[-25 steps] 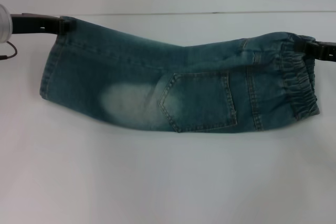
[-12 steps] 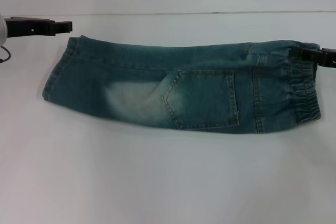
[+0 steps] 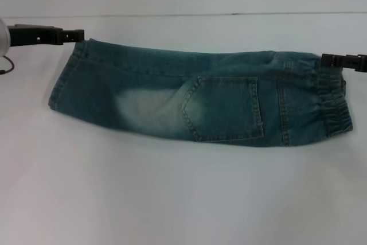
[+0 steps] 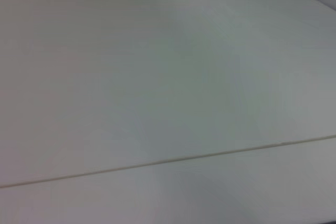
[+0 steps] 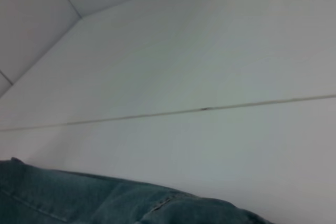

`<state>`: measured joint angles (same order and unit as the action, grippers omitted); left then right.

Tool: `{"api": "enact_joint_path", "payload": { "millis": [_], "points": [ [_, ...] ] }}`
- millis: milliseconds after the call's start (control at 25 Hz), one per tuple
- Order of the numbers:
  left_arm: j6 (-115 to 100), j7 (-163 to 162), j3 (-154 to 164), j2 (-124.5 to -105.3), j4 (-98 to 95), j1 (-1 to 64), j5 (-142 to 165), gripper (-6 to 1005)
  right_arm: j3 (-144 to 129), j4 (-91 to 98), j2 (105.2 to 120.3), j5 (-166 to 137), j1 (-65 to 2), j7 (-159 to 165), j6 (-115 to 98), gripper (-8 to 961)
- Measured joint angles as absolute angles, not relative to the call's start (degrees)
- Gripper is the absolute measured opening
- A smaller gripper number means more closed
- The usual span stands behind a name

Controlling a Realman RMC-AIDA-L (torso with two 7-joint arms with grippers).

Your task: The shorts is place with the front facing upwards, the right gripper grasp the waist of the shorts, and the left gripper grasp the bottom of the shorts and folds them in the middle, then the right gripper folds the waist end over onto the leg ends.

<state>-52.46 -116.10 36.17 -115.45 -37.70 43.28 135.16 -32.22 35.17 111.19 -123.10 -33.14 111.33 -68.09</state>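
Note:
The denim shorts point(image 3: 195, 98) lie flat on the white table, folded lengthwise, with a back pocket point(image 3: 223, 109) facing up. The leg ends point left and the elastic waist point(image 3: 330, 98) points right. My left gripper point(image 3: 77, 34) hovers open just off the far corner of the leg ends, holding nothing. At the far edge of the waist my right gripper point(image 3: 324, 59) overlaps the fabric. A strip of the shorts point(image 5: 105, 203) shows in the right wrist view. Only bare table shows in the left wrist view.
The white table point(image 3: 183, 199) stretches wide in front of the shorts. A seam line point(image 3: 229, 14) runs across the table top, with more table beyond it.
The left gripper let go of the leg ends and now sits just beside them. The shorts dropped and settled flat on the table. The waist sank lower at the right gripper.

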Motion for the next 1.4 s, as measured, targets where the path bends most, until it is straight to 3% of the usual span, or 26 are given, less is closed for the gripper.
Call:
{"api": "enact_joint_path", "payload": {
  "millis": [80,440,880,1400],
  "points": [
    [-52.7,-116.1,36.2,-115.51,-37.7,43.1,135.1,836,-33.7,36.4,110.61,-124.9,-33.7,114.0,-68.2,929],
    [-59.5,-114.4,35.6,-115.64,-38.7,41.3,132.2,834,-36.1,44.2,110.17,-131.5,-35.9,123.5,-72.1,923],
    [-82.5,-97.1,35.5,-116.38,-43.7,34.3,116.8,828,-35.4,56.1,106.66,-133.9,-37.1,134.7,-88.0,919],
    [-89.8,-89.6,43.6,-117.96,-43.1,34.1,117.3,828,-34.8,57.0,107.5,-147.4,-41.8,141.1,-97.7,917]
  ]
}}
